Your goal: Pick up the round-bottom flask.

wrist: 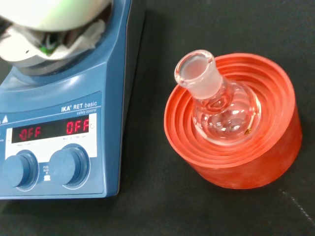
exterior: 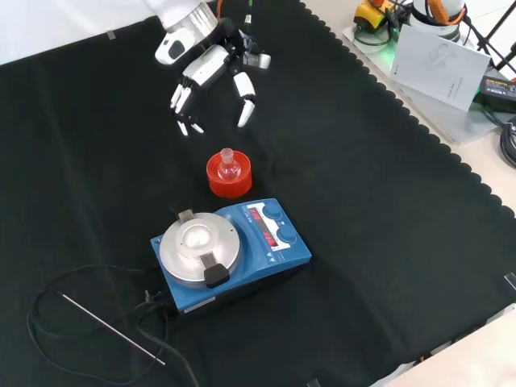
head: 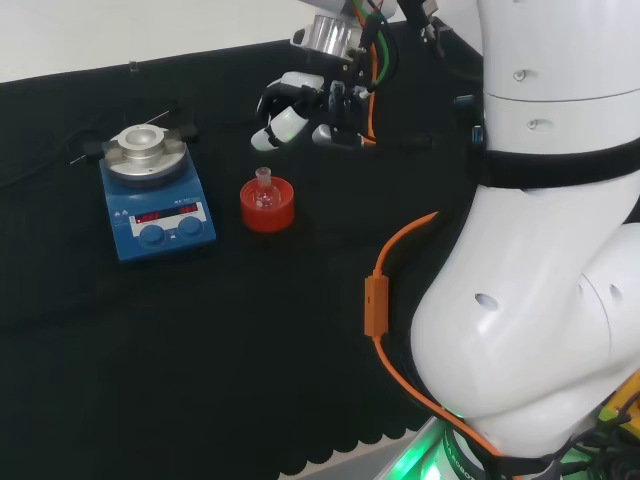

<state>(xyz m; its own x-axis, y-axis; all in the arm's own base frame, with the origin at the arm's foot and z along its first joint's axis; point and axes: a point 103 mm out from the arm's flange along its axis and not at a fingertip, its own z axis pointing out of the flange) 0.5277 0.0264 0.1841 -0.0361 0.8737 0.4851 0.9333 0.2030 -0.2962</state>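
Small clear glass round-bottom flask (exterior: 228, 165) seated upright in red ribbed ring stand (exterior: 229, 179) on black-clothed bench (exterior: 387, 226), just beside blue magnetic stirrer hotplate (exterior: 234, 251). Black and white robot hand (exterior: 211, 74) above and beyond flask in front view, fingers spread, released, grasping nothing.

In the wrist view the hotplate (wrist: 64, 113) is cut off at the picture's edges, and a blurred white part of the hand (wrist: 54, 12) hides its plate.
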